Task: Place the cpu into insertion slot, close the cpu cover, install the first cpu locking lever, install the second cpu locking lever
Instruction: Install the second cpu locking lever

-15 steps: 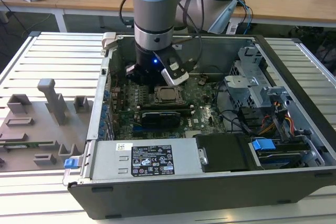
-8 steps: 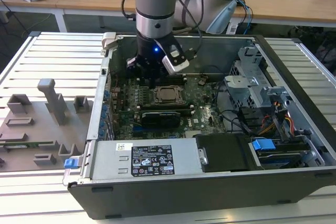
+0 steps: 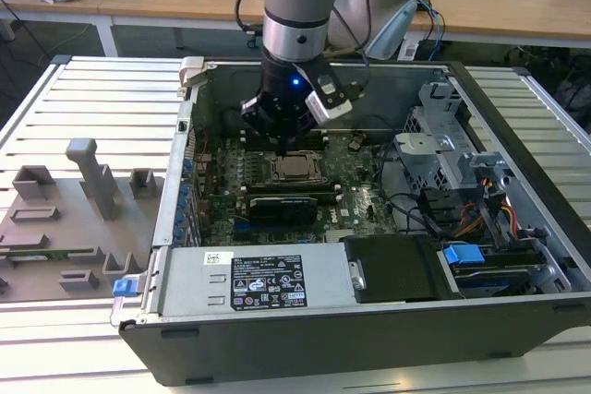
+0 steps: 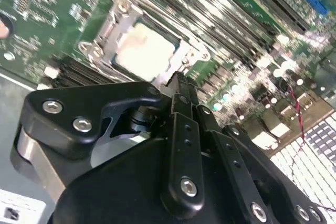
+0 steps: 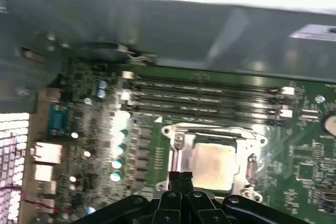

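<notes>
One end effector [image 5: 181, 178], fingers pressed together and empty, hovers at the cpu cover's [image 5: 178, 145] edge, cpu [image 5: 212, 165] seated just beyond.

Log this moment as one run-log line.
cpu: seated in insertion slot | cpu cover: down around chip | gripper: shut, empty, fingertips at cover edge | levers: cannot tell

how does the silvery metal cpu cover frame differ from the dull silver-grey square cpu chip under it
The silvery metal cpu cover frame is a thin, shiny plate with a large square window; the dull silver-grey square cpu chip is a solid, matte slab. The cover is the larger, its edges reaching past the chip on every side. The cover lies on top and the chip shows through its window. Both are square, metallic and lie flat on the green circuit board.
</notes>
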